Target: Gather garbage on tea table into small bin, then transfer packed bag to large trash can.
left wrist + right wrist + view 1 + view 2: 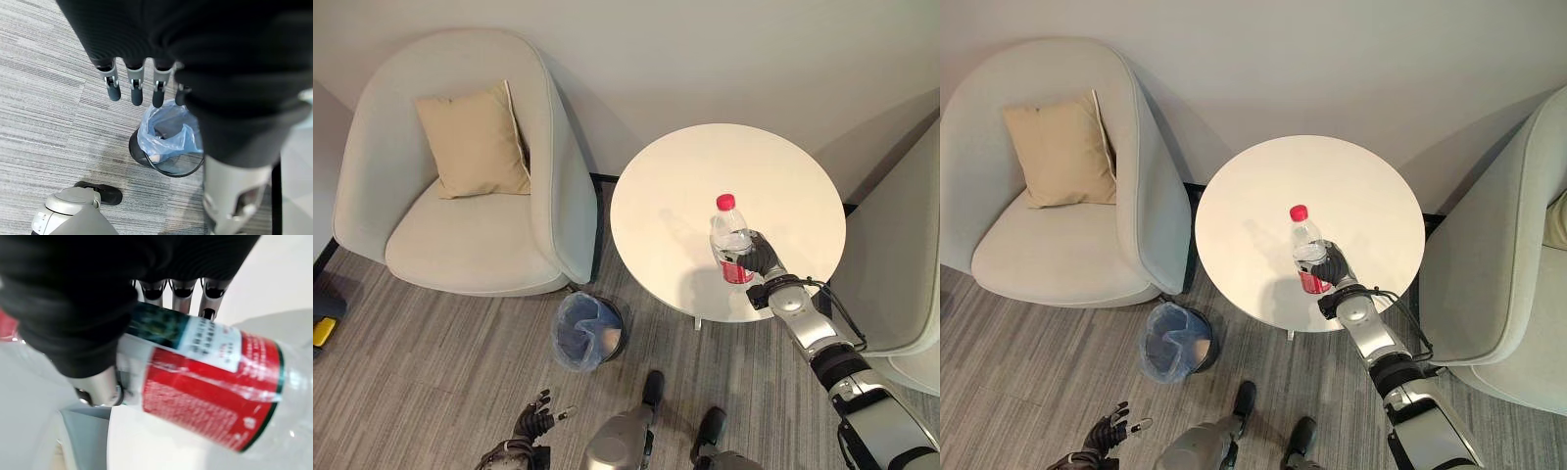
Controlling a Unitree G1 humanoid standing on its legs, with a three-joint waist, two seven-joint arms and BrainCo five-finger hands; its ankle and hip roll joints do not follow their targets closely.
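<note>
Near the round table's (675,176) front edge, our right hand (762,257) grips the upright bottle (731,240). Our left hand (534,421) hangs low, fingers relaxed, beside the bin (589,332).

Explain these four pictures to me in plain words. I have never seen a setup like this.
This is a two-armed humanoid robot tidying up. The two wide pictures come from a stereo camera on its head, looking down. The two close-ups come from cameras on its wrists.

The right hand has its fingers curled round a clear plastic bottle with a red cap, upright at the round white table.

The left hand hangs low, fingers relaxed, holding nothing. Its wrist camera looks down at the small bin, lined with a blue bag, on the carpet between the table and an armchair with a beige cushion.
</note>
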